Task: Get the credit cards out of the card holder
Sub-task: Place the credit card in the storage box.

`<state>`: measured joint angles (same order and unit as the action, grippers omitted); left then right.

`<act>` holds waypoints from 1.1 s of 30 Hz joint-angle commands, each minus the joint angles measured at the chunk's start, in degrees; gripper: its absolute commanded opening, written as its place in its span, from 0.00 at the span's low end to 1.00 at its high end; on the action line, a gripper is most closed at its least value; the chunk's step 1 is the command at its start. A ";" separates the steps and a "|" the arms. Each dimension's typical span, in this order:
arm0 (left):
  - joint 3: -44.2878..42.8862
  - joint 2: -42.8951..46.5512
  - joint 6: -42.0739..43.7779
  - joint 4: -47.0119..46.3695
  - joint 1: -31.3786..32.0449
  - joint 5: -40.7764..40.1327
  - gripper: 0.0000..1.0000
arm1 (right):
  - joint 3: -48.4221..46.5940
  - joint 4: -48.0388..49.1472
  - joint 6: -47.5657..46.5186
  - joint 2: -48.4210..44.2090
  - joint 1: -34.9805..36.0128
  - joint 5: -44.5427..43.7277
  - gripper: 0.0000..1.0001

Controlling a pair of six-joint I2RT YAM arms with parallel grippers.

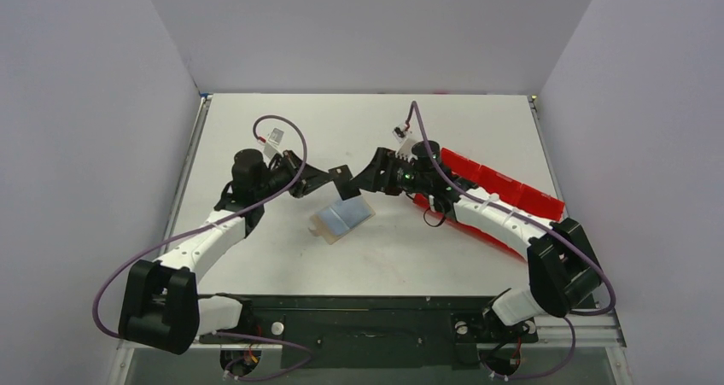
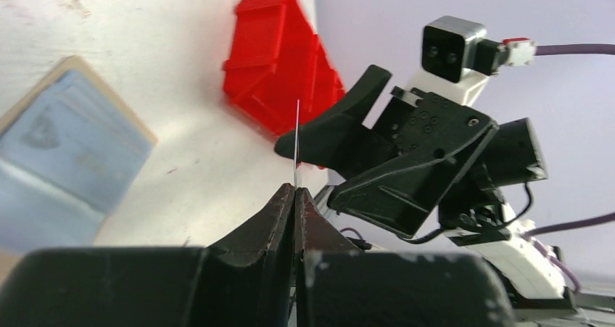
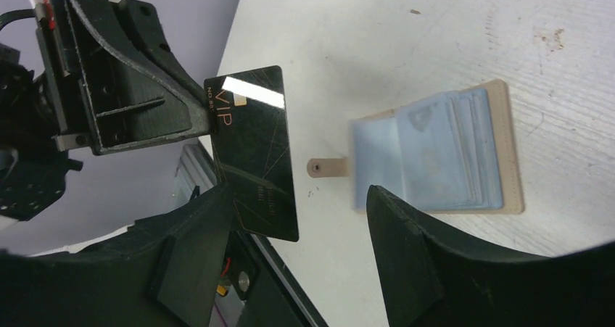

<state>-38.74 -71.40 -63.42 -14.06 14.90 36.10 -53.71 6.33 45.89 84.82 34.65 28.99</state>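
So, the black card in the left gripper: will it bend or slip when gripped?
Probably stiff: the black card juts straight from the left gripper, pinched by one edge, without sagging. Its glossy face shows a bright reflection, so it may slip. Edge-on it is very thin, so likely light.

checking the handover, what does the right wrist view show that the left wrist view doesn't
Only right wrist: the black card's face with its VIP lettering, and the card holder's strap tab. Only left wrist: the red tray, and the card seen edge-on as a thin line. Both: the left gripper shut on the card, the right gripper close by, and the holder lying open.
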 commanded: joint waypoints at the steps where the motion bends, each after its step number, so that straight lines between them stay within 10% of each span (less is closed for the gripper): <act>1: -2.09 -0.93 -5.34 -14.04 -0.14 4.63 0.00 | 0.66 7.95 2.42 -3.59 -0.23 3.87 0.63; 20: -2.51 -3.98 -5.08 -16.29 2.02 5.52 0.00 | 2.19 10.89 5.52 -5.19 -0.85 4.74 0.00; 33: -5.61 -2.70 3.63 -0.57 2.62 0.54 0.33 | 2.21 3.34 3.24 -7.04 -1.64 -1.30 0.00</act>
<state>-40.38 -75.83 -64.97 -20.58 17.12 38.98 -51.51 12.08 51.24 80.77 33.67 31.66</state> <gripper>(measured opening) 0.320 0.005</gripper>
